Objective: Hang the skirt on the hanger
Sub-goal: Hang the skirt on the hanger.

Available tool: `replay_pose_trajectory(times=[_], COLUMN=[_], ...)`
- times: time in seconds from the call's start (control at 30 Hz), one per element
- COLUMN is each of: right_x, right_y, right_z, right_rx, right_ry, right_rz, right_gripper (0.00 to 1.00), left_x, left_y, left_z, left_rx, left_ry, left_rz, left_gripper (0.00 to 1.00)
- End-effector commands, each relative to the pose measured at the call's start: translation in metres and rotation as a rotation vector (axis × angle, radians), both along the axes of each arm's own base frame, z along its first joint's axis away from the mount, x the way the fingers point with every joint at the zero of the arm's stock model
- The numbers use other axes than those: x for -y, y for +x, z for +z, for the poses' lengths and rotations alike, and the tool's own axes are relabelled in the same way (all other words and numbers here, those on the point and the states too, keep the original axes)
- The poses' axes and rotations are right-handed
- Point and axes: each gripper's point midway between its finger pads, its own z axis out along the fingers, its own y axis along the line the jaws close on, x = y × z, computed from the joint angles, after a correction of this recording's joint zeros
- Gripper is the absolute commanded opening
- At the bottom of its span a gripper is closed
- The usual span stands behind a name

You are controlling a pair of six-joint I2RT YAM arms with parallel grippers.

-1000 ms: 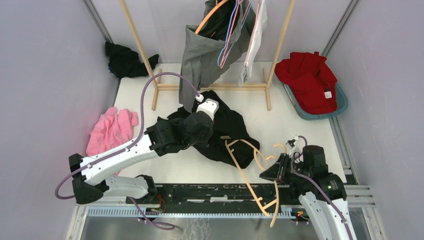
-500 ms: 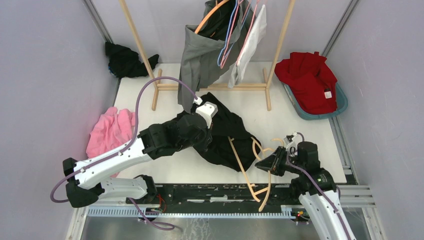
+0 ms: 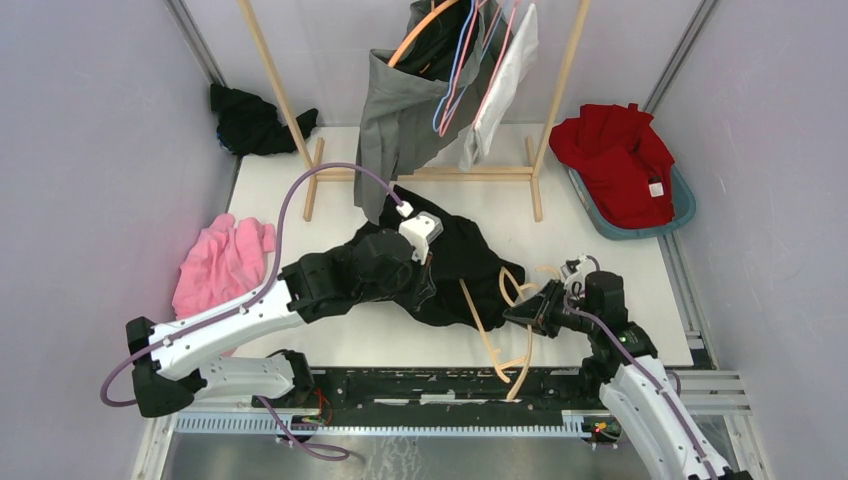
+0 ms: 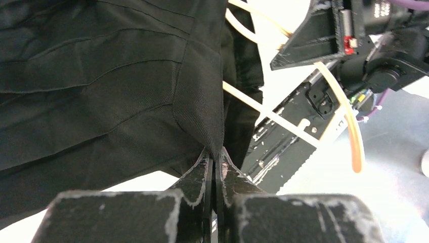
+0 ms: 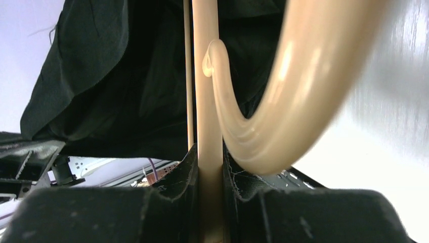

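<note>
Skirt [image 3: 455, 255] edge sat pinched in the clenched left jaws, just left of the hanger [image 5: 207, 101], which the right jaws grasped, its long bar angled toward the cloth.

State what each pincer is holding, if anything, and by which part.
The left pincer pinches the black skirt at a corner of its edge. The right pincer clamps the beige hanger on a straight bar beside its hook.
</note>
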Motion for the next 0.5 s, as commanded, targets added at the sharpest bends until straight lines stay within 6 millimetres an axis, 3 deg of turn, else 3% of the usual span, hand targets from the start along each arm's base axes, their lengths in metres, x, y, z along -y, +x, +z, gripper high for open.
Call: replay_pose_trajectory(times=[0.0,0.33,0.47], right_x=[-0.005,-0.012,-0.016], right_y=[0.027,0.06,0.071], right_z=[0.017,0.031,0.028], right_rx=[0.095,0.115,0.099], right_ry=[0.051,0.063,0.069], right_rz=[-0.042,-0.105,-0.135], right_gripper=[0.02,0.01,0.02], left_x=[0.019,0.024,0.025], left_y=[-0.01,-0.029,-0.039], left_z=[0.024,-0.001,-0.012], left_rx=[-0.019,-0.102,-0.133], left_ry=[-0.147,-0.169,-0.171], left_rz=[-0.054,-0.116,-0.141], left_gripper=[0.03,0.03,0.03])
